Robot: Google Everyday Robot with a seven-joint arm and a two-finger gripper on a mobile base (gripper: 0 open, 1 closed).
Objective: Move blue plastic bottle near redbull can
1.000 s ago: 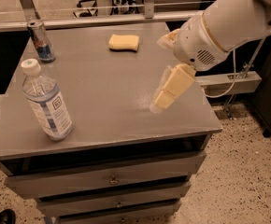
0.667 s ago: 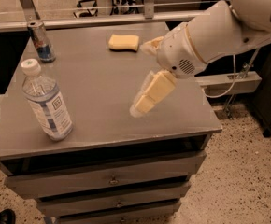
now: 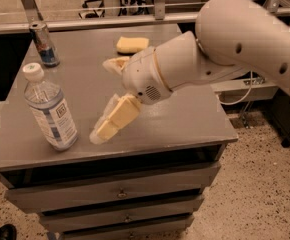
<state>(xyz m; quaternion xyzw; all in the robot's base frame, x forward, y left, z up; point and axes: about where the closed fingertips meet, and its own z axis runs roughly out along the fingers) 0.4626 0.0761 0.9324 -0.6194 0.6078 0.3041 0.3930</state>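
Pincer (image 3: 104, 98) nearing the bottle, nothing held yet.

Seen from the one camera, the arm has swung left across the grey surface (image 3: 195, 119) over the last second, and its pincer now hangs near the blue plastic bottle (image 3: 50, 111) rather than over by the right edge. That looks like the reach before the grasp. The fingers are spread wide and empty, the lower one (image 3: 112, 120) angled down toward the front-left and the upper one up by the wrist. The bottle stands upright at the front-left, just left of the lower fingertip and not touching it. It hasn't shifted. The redbull can (image 3: 44, 44) waits at the back-left corner, behind the bottle and well apart from it. A yellow sponge (image 3: 132, 44) lies at the back, out of the way.
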